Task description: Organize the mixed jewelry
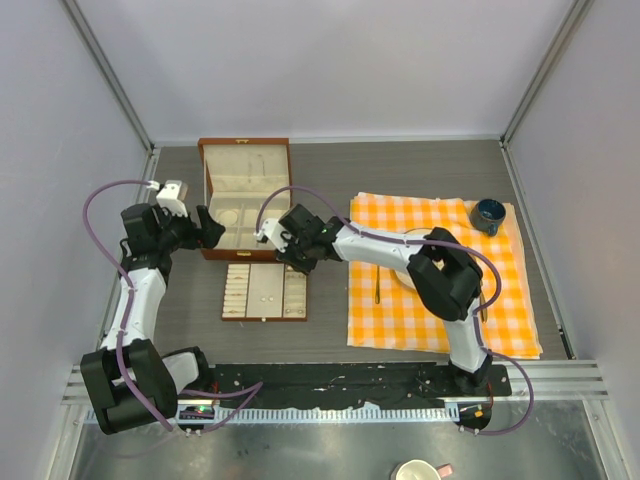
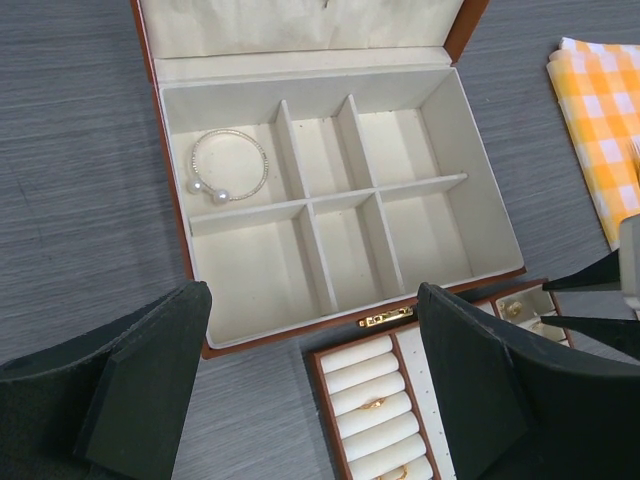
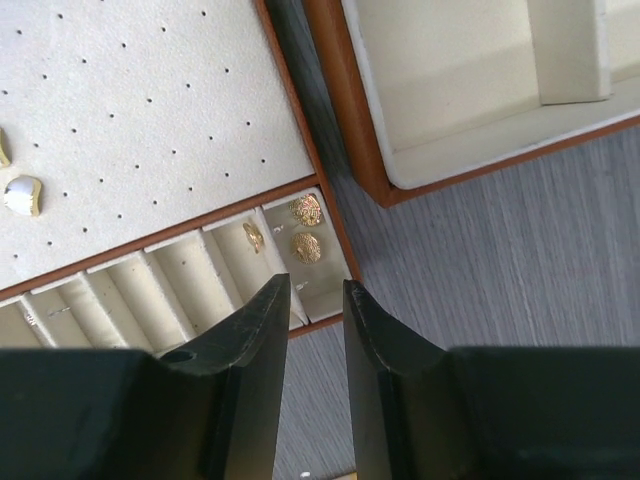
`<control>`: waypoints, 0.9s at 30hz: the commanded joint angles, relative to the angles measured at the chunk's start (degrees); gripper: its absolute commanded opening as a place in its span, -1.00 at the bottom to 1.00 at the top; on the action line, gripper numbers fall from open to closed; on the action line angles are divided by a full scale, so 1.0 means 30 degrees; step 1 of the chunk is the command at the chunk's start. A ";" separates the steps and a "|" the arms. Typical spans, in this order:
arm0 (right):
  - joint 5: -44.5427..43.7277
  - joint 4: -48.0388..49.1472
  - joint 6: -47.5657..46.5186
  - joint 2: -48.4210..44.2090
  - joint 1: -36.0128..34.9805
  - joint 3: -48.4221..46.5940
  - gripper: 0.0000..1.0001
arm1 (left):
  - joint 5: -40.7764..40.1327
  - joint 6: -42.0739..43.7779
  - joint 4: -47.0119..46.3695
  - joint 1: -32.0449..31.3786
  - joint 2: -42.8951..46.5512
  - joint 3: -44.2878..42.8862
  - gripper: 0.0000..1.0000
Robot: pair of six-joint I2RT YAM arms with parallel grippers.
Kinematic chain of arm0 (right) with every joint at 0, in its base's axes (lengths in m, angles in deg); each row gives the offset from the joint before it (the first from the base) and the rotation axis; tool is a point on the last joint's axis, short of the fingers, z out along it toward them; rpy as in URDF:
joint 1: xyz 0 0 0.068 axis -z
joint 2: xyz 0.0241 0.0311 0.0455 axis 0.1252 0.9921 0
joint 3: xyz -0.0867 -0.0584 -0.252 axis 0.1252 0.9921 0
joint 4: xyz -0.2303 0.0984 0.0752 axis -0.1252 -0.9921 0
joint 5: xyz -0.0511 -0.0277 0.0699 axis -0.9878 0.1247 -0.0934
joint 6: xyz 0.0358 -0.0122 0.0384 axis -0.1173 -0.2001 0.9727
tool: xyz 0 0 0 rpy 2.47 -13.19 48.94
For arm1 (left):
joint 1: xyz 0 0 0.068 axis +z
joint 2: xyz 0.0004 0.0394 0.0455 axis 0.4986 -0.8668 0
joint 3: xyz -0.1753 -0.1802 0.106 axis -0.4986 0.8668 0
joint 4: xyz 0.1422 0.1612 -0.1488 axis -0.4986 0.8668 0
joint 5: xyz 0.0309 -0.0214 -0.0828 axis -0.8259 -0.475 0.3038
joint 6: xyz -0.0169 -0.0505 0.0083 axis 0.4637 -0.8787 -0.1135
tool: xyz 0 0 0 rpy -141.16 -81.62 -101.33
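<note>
A thin silver hoop bracelet [image 2: 230, 165] with two pearl ends lies in the far left compartment of the open wooden box [image 1: 245, 140]. In front of the box is a flat tray [image 1: 265, 316]. Two gold rings [image 2: 373, 404] sit in its cream rolls. Gold studs [image 3: 307, 228] lie in its corner slots and a pearl-like stud [image 3: 22, 195] sits on its perforated pad. My left gripper [image 1: 212, 232] is wide open and empty over the box's near left corner. My right gripper [image 3: 316, 285] hovers narrowly open and empty over the tray's corner slots.
An orange checked cloth [image 1: 440, 300] lies to the right, with a white plate, cutlery and a dark blue cup [image 1: 489, 215] on it. White walls close in the table on three sides. A mug [image 1: 420, 470] stands below the arms' base rail.
</note>
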State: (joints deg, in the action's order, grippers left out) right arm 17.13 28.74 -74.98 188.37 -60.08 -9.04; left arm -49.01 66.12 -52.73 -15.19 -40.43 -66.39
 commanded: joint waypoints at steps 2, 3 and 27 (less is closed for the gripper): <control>-0.0141 -0.0229 0.0109 -0.2389 -0.0126 -0.0074 -0.32 | 0.0686 0.0822 -0.0068 0.0103 0.0564 -0.0038 0.79; -0.0200 -0.0318 0.0080 -0.2537 -0.0126 -0.0074 -0.32 | 0.0744 0.0881 -0.0039 0.0132 0.0593 -0.0038 0.79; -0.2369 -0.0553 0.0343 -0.5995 0.1922 0.1244 -0.07 | 0.1742 0.1614 0.1046 0.0103 0.0419 -0.0741 0.86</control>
State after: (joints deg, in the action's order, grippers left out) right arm 11.43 25.18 -75.06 175.36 -56.91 -5.59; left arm -44.64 70.36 -49.34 -15.19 -39.54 -66.42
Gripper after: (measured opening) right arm 0.438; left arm 0.925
